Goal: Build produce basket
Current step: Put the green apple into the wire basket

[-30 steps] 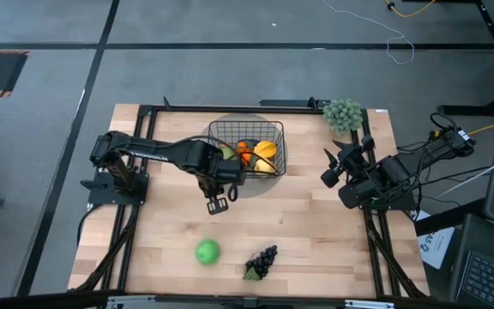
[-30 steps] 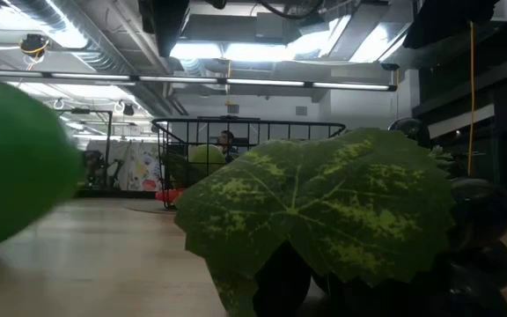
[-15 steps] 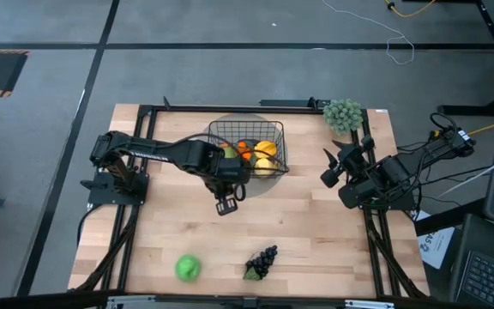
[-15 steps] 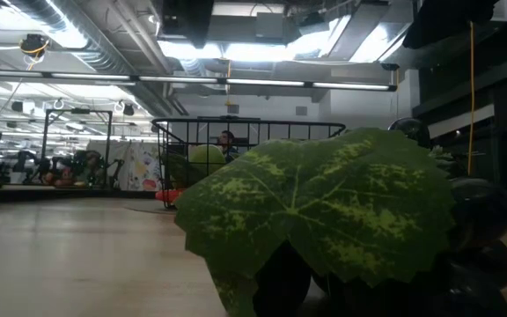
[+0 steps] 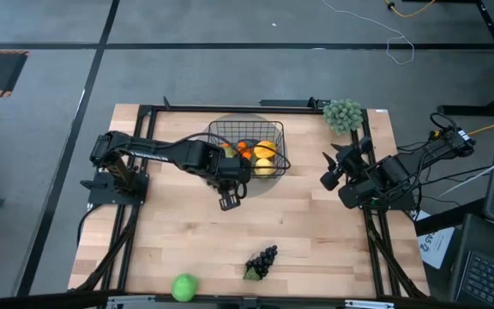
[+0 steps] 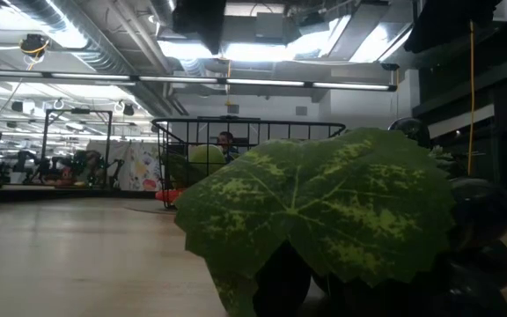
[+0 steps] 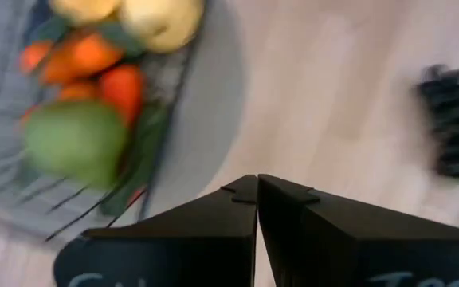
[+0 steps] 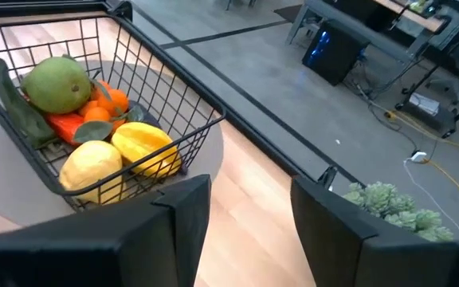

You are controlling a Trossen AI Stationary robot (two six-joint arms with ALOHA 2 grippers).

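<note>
In the high view, the left gripper is seen just off the near rim of the basket, over bare table. The green apple lies well away from it, at the very front edge of the table, and the dark grapes lie nearer, also toward that edge. A fall of the apple off the table is judged the main risk, since it sits so close to the edge that a nudge from descending fingers could send it over. The right gripper is parked well to the basket's far side, near the bushy cluster.

In the low view, the frame is filled by the grapes' leaf, with the basket behind it; the apple is not shown, so its rest cannot be checked here.

In the left wrist view, the fingers are pressed together with nothing between them, and the pear, oranges and yellow fruits lie in the basket just beside them. A catch on the wire rim is possible if the arm swings low.

In the right wrist view, the right gripper's fingers stand apart and empty, the filled basket lying ahead of them
</note>
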